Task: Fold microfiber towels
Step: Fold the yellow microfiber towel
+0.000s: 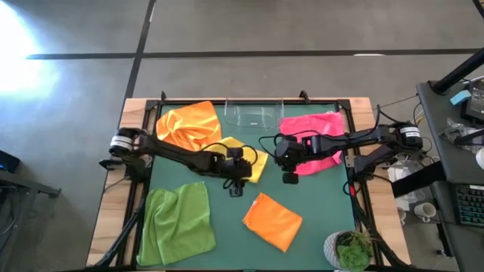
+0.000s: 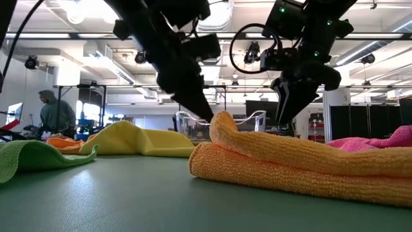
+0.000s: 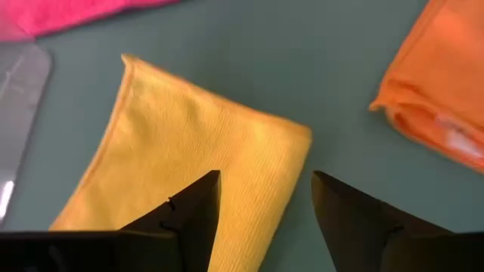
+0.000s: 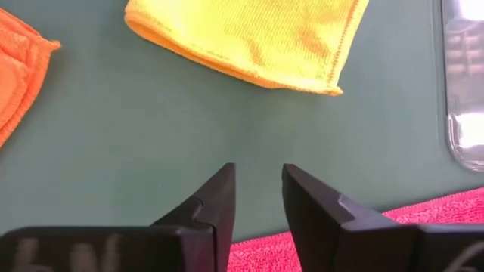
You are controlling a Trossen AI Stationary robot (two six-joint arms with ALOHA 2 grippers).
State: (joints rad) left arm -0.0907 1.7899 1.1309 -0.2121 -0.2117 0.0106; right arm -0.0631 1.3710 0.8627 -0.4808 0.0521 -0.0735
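Seen from above, the left gripper (image 1: pixel 236 183) is hanging parted and empty over the mat just beside the yellow towel (image 1: pixel 243 155), while the right gripper (image 1: pixel 290 172) is hovering at the hot pink towel's (image 1: pixel 316 142) near edge, so each arm is nearest its own cloth. In the left wrist view the yellow towel (image 3: pixel 197 162) is lying ahead, partly beneath the spread fingers (image 3: pixel 198 211), its long side running away from them. In the right wrist view the fingers (image 4: pixel 219 200) are standing slightly apart, gripping nothing, with the hot pink towel (image 4: pixel 435 215) just beside them and the yellow one farther ahead.
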